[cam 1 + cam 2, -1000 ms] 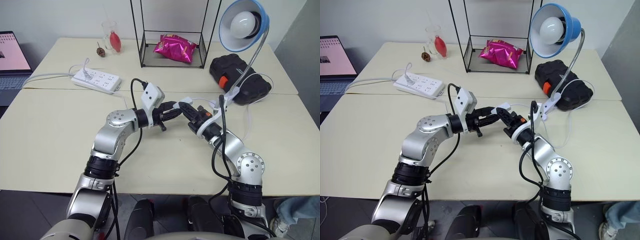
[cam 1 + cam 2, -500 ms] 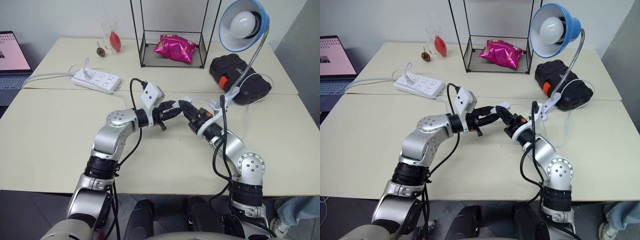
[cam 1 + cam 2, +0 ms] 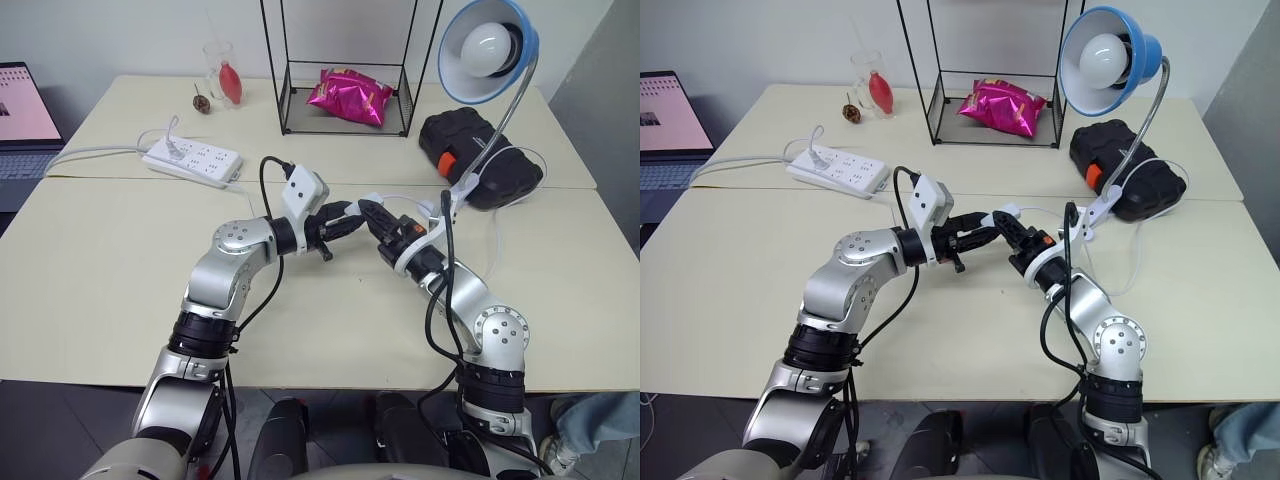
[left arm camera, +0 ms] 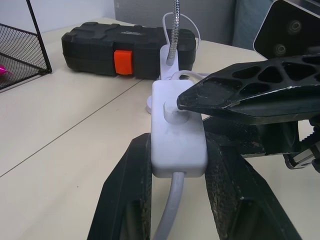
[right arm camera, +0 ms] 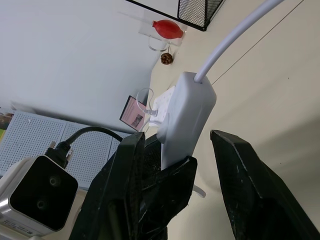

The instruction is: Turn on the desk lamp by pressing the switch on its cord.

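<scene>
The desk lamp [image 3: 488, 48], blue shade and white bulb, stands at the back right on a silver gooseneck. Its thin white cord [image 3: 497, 243] runs to the small white switch [image 4: 177, 131], held above the table's middle. My left gripper [image 3: 343, 217] is shut on the switch's sides. From the other side my right gripper [image 3: 368, 212] meets it, open, its fingers [image 5: 240, 170] astride the switch [image 5: 187, 117]. In the left wrist view one of the right gripper's fingertips [image 4: 240, 95] rests on the switch's round button.
A white power strip [image 3: 192, 160] lies at the back left, beside a laptop [image 3: 20, 110]. A wire rack [image 3: 283, 70] holds a pink bag [image 3: 350, 97]. A black case [image 3: 480, 160] sits by the lamp's clip base [image 3: 460, 190]. A glass [image 3: 220, 70] stands far back.
My right gripper's fingers have parted a little around the switch. Both arms have stayed where they were, and the lamp's bulb looks the same.
</scene>
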Tool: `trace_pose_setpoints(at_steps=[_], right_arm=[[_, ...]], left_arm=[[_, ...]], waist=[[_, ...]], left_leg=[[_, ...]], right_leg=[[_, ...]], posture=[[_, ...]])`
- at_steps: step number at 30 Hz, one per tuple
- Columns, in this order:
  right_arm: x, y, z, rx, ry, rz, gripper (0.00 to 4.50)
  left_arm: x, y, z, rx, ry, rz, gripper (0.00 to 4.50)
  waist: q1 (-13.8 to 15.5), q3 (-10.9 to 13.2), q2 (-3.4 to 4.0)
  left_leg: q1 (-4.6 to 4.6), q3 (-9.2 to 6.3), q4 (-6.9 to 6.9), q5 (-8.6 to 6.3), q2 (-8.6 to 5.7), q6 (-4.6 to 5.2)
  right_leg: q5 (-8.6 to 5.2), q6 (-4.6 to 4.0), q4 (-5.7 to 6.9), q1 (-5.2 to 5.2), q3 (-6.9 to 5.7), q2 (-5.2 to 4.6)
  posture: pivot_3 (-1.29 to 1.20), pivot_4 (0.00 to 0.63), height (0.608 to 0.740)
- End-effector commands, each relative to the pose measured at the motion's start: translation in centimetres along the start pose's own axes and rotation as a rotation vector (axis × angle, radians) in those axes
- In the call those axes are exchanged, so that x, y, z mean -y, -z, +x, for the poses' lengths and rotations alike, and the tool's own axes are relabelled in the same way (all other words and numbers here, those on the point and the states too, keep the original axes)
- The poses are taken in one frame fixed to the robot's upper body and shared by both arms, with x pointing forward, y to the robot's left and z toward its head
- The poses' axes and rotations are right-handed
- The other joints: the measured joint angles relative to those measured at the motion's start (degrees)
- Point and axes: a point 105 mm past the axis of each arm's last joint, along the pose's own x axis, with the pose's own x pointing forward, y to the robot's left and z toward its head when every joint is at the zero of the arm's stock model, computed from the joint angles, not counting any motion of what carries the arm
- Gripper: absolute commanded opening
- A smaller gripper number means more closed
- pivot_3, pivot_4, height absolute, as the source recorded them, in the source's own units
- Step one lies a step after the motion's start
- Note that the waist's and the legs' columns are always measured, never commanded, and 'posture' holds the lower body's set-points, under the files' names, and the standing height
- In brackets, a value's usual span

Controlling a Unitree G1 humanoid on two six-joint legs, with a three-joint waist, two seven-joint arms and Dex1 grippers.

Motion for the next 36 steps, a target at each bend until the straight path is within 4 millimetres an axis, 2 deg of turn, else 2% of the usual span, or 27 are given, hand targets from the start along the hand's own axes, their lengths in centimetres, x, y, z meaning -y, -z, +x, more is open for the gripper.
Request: trace_pose_setpoints(at_steps=[1,7,18,20,22,24,29,33,35,36], right_arm=[[-0.6,-0.1,0.1,0.013,-0.024,0.007,1.72],[-0.6,-0.1,0.1,0.012,-0.023,0.012,0.51],[-0.5,-0.1,0.2,0.008,-0.019,0.001,0.49],[-0.2,-0.1,0.1,0.008,-0.011,-0.002,1.19],[-0.1,-0.1,-0.1,0.004,-0.012,-0.009,1.68],[-0.1,-0.1,-0.4,-0.007,-0.015,-0.033,2.08],[0.1,0.1,-2.2,-0.085,-0.02,-0.216,3.09],[0.1,-0.1,-4.5,-0.168,-0.025,-0.433,4.07],[-0.6,-0.4,-6.0,-0.252,-0.057,-0.669,4.47],[-1.0,-0.4,-6.8,-0.305,-0.078,-0.8,4.49]], left_arm=[[0.5,-1.6,0.0,0.043,0.021,0.056,1.11],[0.6,-1.5,-0.1,0.039,0.028,0.066,1.11],[0.4,-1.6,-0.1,0.044,0.019,0.066,1.11],[0.4,-1.6,-0.1,0.046,0.016,0.067,1.11],[0.4,-1.6,0.0,0.047,0.013,0.068,1.11],[0.3,-1.6,-0.1,0.046,0.009,0.068,1.11],[0.1,-1.2,-0.1,0.036,-0.001,0.069,1.11],[-0.3,0.0,-0.3,-0.001,-0.016,0.075,1.11],[-0.5,1.5,-0.5,-0.051,-0.014,0.098,1.11],[-0.5,2.2,-0.5,-0.072,-0.012,0.1,1.11]], waist=[[0.0,0.0,0.0],[-0.01,0.0,0.01],[-0.01,0.01,0.01],[-0.01,0.0,0.01],[-0.01,0.01,0.01],[-0.01,0.01,0.01],[0.02,0.01,0.01],[0.01,0.03,0.04],[0.0,0.03,0.05],[-0.01,0.08,0.14]], left_leg=[[0.0,0.0,0.0,0.0,0.0,0.0],[-0.01,0.0,0.0,0.0,0.0,0.0],[-0.01,0.0,-0.01,0.0,0.0,0.0],[-0.01,0.0,-0.01,0.0,0.0,0.0],[-0.01,0.0,-0.01,0.0,0.0,0.0],[-0.01,0.0,-0.01,0.0,0.0,0.0],[-0.04,0.02,-0.02,0.0,-0.02,0.0],[-0.05,0.02,-0.02,0.0,-0.02,0.0],[-0.05,0.02,-0.02,0.0,-0.02,0.0],[-0.06,0.02,0.0,0.0,-0.03,0.0]], right_leg=[[0.0,0.01,0.0,0.0,0.0,0.0],[0.0,0.0,0.0,-0.01,0.01,0.0],[-0.01,0.01,-0.01,-0.01,0.0,0.0],[-0.01,0.01,-0.01,-0.01,0.0,0.0],[-0.01,0.02,-0.01,-0.01,0.01,0.0],[-0.01,0.01,-0.01,-0.01,0.0,0.0],[-0.01,0.02,-0.04,-0.01,0.01,-0.02],[-0.02,0.03,-0.06,-0.02,0.01,-0.02],[-0.03,0.04,-0.07,-0.02,0.02,-0.02],[-0.03,0.04,-0.07,-0.02,0.02,-0.02]], posture=[[0.0,0.15,0.74],[0.0,0.15,0.74],[0.0,0.15,0.74],[0.0,0.15,0.74],[0.0,0.15,0.74],[0.0,0.15,0.74],[0.0,0.15,0.74],[0.0,0.15,0.74],[0.0,0.15,0.74],[0.0,0.15,0.74]])
